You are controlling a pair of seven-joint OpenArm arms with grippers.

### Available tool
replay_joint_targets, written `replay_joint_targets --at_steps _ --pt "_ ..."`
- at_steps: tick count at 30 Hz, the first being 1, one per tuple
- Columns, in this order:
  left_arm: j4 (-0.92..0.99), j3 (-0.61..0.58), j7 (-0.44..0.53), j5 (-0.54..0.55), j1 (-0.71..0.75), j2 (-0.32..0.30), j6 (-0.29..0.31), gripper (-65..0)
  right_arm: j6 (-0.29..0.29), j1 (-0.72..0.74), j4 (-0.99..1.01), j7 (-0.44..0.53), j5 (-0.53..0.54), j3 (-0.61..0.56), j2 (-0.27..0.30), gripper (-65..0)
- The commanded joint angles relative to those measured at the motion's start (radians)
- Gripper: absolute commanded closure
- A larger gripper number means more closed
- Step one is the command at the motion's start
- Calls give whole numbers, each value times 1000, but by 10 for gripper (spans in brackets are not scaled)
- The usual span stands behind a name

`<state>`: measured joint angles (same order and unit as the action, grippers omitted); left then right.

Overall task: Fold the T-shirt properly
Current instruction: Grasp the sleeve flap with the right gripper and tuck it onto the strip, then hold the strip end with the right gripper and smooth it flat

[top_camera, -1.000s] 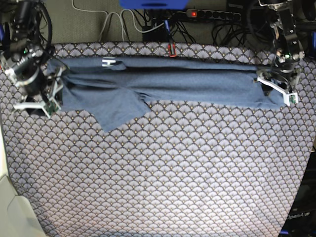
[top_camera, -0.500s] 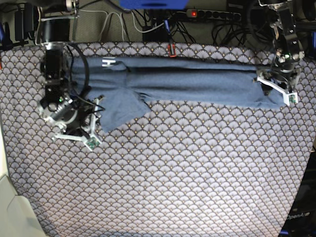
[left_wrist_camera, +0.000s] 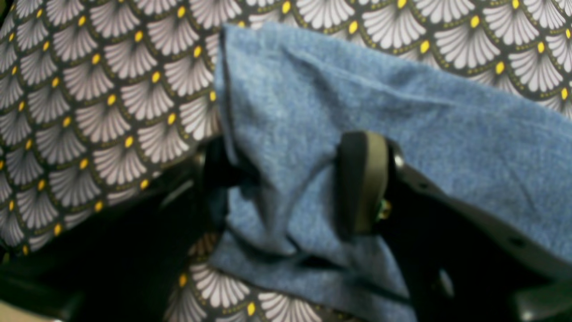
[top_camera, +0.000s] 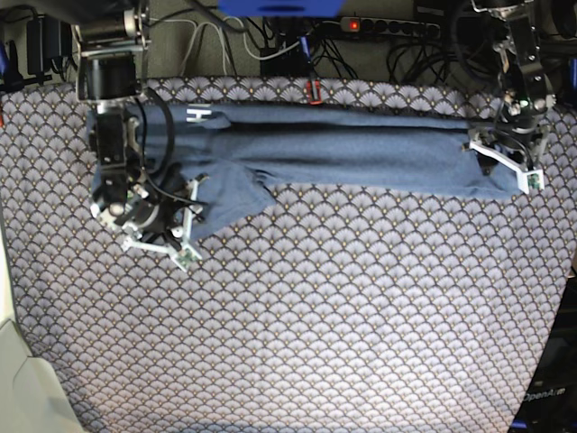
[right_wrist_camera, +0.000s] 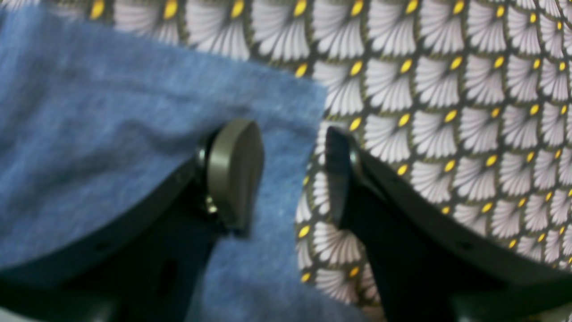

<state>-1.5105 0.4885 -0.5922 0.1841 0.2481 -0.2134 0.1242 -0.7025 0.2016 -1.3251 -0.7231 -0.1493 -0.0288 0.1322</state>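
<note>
The slate-blue T-shirt [top_camera: 361, 149] lies folded into a long band across the far side of the fan-patterned cloth, with white lettering [top_camera: 196, 115] showing near its left end. A loose flap [top_camera: 230, 194] hangs toward me at the left. My right gripper [top_camera: 176, 236] is at that flap's lower edge. In the right wrist view it [right_wrist_camera: 286, 172] stands open, one finger on the T-shirt [right_wrist_camera: 111, 112], the other over bare cloth. My left gripper [top_camera: 505, 167] sits on the band's right end. Its jaws [left_wrist_camera: 286, 179] are apart, astride bunched T-shirt fabric [left_wrist_camera: 447, 134].
The grey-and-tan fan-patterned cloth [top_camera: 315, 316] covers the whole table. A power strip [top_camera: 388, 25] and cables lie beyond the far edge, and a small red object [top_camera: 313, 90] sits at that edge. A pale surface [top_camera: 18, 379] borders the lower left corner.
My right arm has swung from the T-shirt's left end down to the hanging flap, then slightly right and up along it. The left arm and the T-shirt band have not moved.
</note>
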Motion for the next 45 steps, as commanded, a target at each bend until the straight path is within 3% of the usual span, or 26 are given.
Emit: replay_joint_targets --at_steps 1,17,20,23,25,35,39,45 --pt "-14 5 16 -1 -8 -13 -4 -362 4 29 -6 18 6 3 1 -284" --pt "-14 5 16 -1 -8 -13 -5 -362 4 75 141 44 6 3 -4 -275" --pt "-14 5 16 -1 -8 -13 -5 -362 4 75 140 44 6 3 -4 -177" --pt "-14 5 16 -1 -8 -13 -5 -362 4 75 138 44 6 3 -4 0" --pt "-14 5 16 -1 -8 -13 -4 -362 4 72 121 43 6 3 -3 0" --pt "-14 5 16 4 -10 -13 -1 -366 4 -130 -390 27 1 10 13 0" --pt "-14 5 16 7 -6 -14 1 -367 4 -224 -580 -54 1 22 27 0" --pt "-14 5 16 8 -8 -14 1 -367 4 -360 -684 -92 1 112 30 0"
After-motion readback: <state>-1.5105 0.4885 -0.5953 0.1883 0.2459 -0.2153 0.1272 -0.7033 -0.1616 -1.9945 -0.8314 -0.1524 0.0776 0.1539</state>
